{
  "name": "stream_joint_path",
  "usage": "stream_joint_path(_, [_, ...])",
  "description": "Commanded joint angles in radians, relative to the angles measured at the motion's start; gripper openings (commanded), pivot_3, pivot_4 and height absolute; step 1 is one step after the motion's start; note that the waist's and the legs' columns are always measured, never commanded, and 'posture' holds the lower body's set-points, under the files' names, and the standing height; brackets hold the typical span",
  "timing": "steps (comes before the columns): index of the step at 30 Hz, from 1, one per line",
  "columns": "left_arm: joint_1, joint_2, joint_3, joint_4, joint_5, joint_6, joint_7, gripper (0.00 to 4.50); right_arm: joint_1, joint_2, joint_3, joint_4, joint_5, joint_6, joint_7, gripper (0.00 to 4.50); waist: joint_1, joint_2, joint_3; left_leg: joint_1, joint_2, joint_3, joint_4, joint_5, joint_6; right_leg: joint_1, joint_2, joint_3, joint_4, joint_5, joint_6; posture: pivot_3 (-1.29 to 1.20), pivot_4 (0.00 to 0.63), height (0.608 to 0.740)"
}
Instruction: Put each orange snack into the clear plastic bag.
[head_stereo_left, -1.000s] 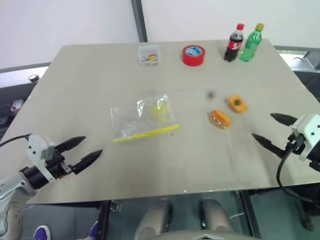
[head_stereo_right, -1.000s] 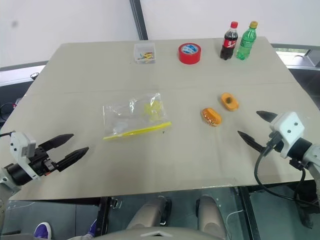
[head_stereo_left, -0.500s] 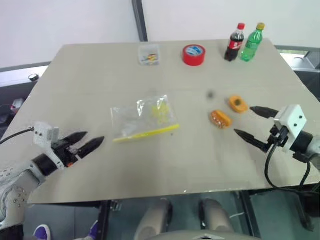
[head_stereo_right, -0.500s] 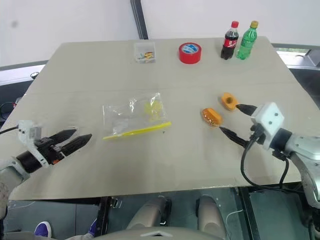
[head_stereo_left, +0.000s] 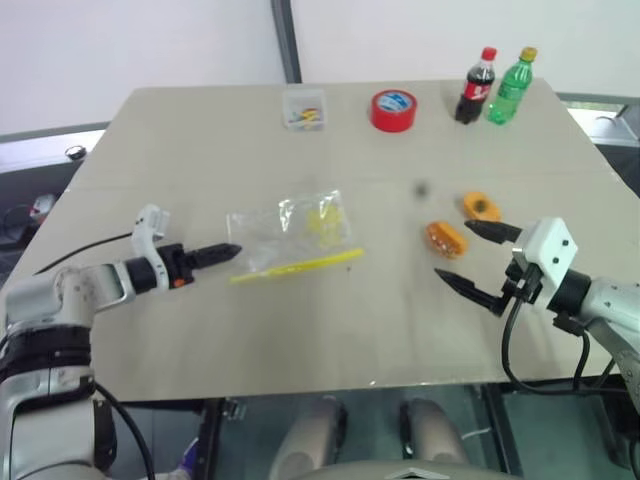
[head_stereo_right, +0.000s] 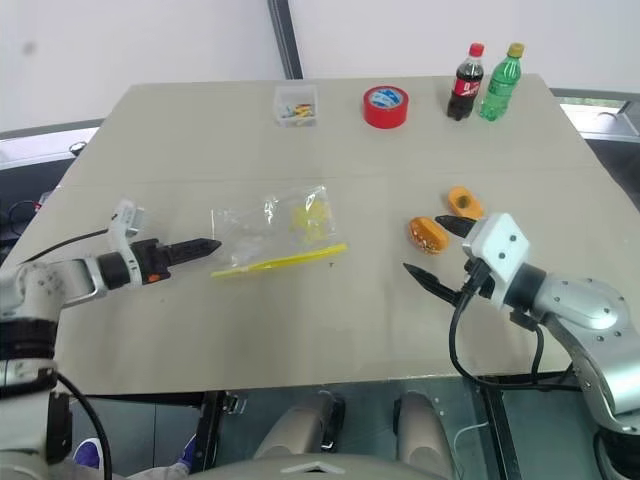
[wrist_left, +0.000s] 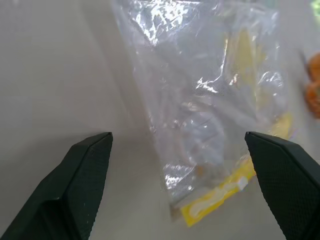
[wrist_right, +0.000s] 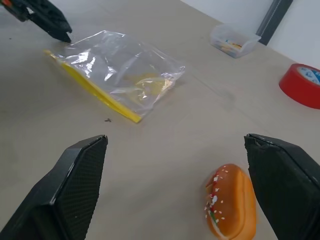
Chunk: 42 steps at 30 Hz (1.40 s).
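In the head views the clear bag (head_stereo_left: 291, 236) lies flat at centre frame, crinkled, with a yellow strip along its lower edge, and the two orange snacks (head_stereo_left: 446, 238) (head_stereo_left: 481, 207) sit right of centre, the far one marked dark; the left gripper (head_stereo_left: 222, 253), empty, points at the bag, while the right gripper (head_stereo_left: 473, 258) stands wide open beside the snacks. The left wrist view shows spread fingers (wrist_left: 80, 172) before the glinting bag. The right wrist view shows spread fingers (wrist_right: 75, 175), a burger-printed snack at bottom right and the bag at upper left.
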<state>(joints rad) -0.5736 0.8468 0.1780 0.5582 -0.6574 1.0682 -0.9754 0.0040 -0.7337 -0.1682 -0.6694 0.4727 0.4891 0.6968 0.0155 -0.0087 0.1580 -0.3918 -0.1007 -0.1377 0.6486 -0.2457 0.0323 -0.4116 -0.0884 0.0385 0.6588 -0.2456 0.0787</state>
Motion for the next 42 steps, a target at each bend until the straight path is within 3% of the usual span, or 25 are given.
stream_joint_path(1, [-0.109,-0.064,-0.142,0.219,0.075,0.023,-0.185,4.5,0.038,-0.003,-0.05,-0.09,0.012,0.016,-0.031,4.47,0.006,0.0,-0.001,0.0,0.0,-0.001,0.001,0.0,0.0,0.0,0.0,-0.001,0.0,0.0,0.0,0.0,0.15,0.74])
stream_joint_path(5, [-0.226,-0.126,-0.247,0.398,0.166,0.003,-0.384,4.5,0.087,-0.003,-0.079,-0.137,0.02,0.032,-0.049,4.47,0.005,0.0,-0.001,-0.001,-0.002,-0.001,0.003,0.0,0.0,0.001,0.0,-0.001,0.0,0.0,0.0,0.0,0.15,0.74])
stream_joint_path(7, [-0.259,-0.187,-0.293,0.472,0.236,-0.061,-0.402,4.5,0.117,-0.003,-0.093,-0.169,0.023,0.045,-0.058,4.47,0.001,-0.001,-0.002,-0.001,-0.002,-0.001,0.003,0.0,0.0,0.001,0.0,-0.001,0.0,0.0,0.0,0.0,0.15,0.74])
stream_joint_path(10, [-0.31,-0.274,-0.258,0.563,0.264,-0.103,-0.359,4.5,0.153,-0.001,-0.109,-0.215,0.028,0.066,-0.081,4.47,0.003,0.003,-0.007,-0.001,-0.002,-0.001,0.003,0.001,-0.001,0.001,0.0,-0.001,0.0,0.0,0.001,0.0,0.15,0.74])
stream_joint_path(12, [-0.339,-0.318,-0.193,0.615,0.251,-0.111,-0.292,3.98,0.177,0.004,-0.122,-0.244,0.032,0.078,-0.098,4.5,0.005,0.004,-0.012,-0.001,-0.002,-0.001,0.004,0.0,0.001,0.002,-0.001,-0.001,0.001,0.0,0.001,0.0,0.15,0.74])
stream_joint_path(20, [-0.372,-0.396,-0.047,0.62,0.208,0.015,-0.211,0.16,0.198,0.03,-0.076,-0.286,0.0,0.081,-0.161,4.5,0.001,0.004,-0.016,0.002,-0.002,-0.002,0.005,0.0,0.001,0.005,0.0,-0.003,0.002,-0.001,0.002,0.0,0.15,0.74])
stream_joint_path(21, [-0.37,-0.399,-0.03,0.605,0.197,0.044,-0.207,0.05,0.192,0.03,-0.062,-0.282,-0.01,0.075,-0.162,4.5,0.001,0.004,-0.016,0.005,-0.002,-0.003,0.005,0.0,0.001,0.007,0.0,-0.003,0.002,-0.001,0.002,0.0,0.15,0.74])
stream_joint_path(27, [-0.334,-0.394,0.058,0.474,0.124,0.21,-0.168,0.05,0.121,0.024,0.072,-0.234,-0.107,0.044,-0.168,4.5,-0.003,0.003,-0.016,0.01,-0.002,-0.004,0.004,-0.001,0.001,0.014,-0.001,-0.004,0.0,-0.005,0.009,0.0,0.15,0.74])
stream_joint_path(31, [-0.308,-0.371,0.166,0.302,0.007,0.413,-0.116,0.05,-0.006,-0.005,0.312,-0.093,-0.363,-0.035,-0.186,4.5,-0.011,-0.004,-0.011,0.008,-0.002,-0.005,0.004,0.0,0.001,0.011,0.0,-0.004,0.0,-0.003,0.005,0.0,0.15,0.74])
stream_joint_path(37, [-0.288,-0.365,0.295,0.153,-0.161,0.546,0.017,0.05,-0.243,0.132,0.578,0.288,-0.685,-0.175,-0.301,4.5,-0.037,-0.009,-0.008,0.001,-0.001,-0.004,0.004,0.003,-0.005,0.002,0.001,-0.002,0.004,-0.003,0.004,0.0,0.15,0.74])
stream_joint_path(42, [-0.23,-0.362,0.319,0.066,-0.382,0.546,0.188,0.05,-0.374,0.294,0.624,0.538,-0.776,-0.274,-0.381,4.5,-0.047,-0.01,-0.008,-0.003,0.0,-0.003,0.003,0.004,-0.006,-0.004,0.0,0.001,0.005,-0.002,0.003,0.0,0.15,0.74])
